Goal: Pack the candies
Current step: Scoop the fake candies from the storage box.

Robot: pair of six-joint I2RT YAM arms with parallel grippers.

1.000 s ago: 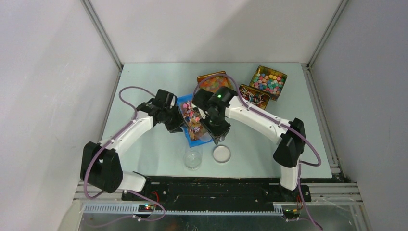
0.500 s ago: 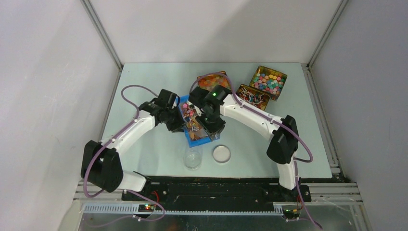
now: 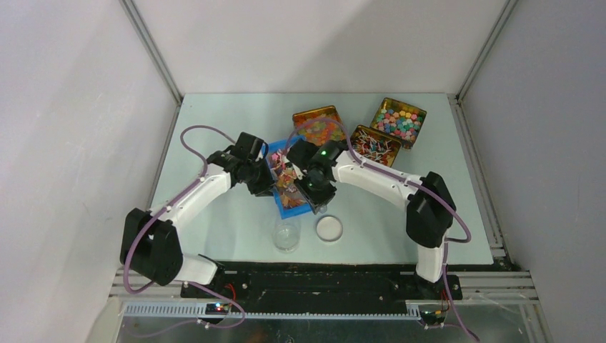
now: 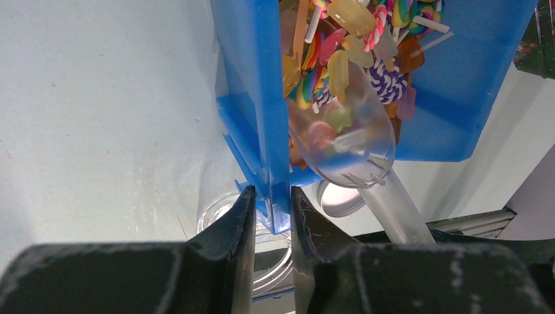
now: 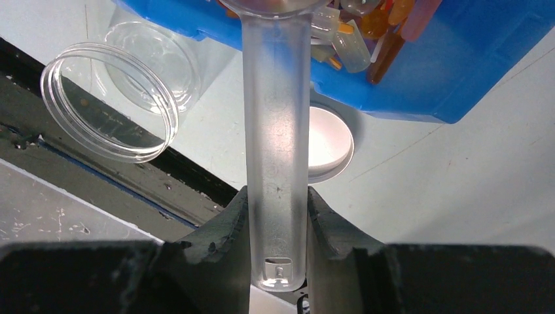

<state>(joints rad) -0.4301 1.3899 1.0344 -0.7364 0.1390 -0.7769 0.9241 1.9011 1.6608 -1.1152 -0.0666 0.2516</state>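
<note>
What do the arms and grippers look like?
The left arm and right arm have white links, black joints and a looping purple cable each. The right arm shows a green light. The left gripper and right gripper have matte black fingers.

The candies (image 4: 340,39) are heaped in a blue bin (image 4: 252,98) near the middle of the tabletop (image 4: 98,98). Yellow, orange, pink and red pieces are seen, with striped twists and some on thin sticks. A few are seen through the bowl of a clear scoop (image 4: 347,144) pushed into the pile at the bin's near end.
</note>
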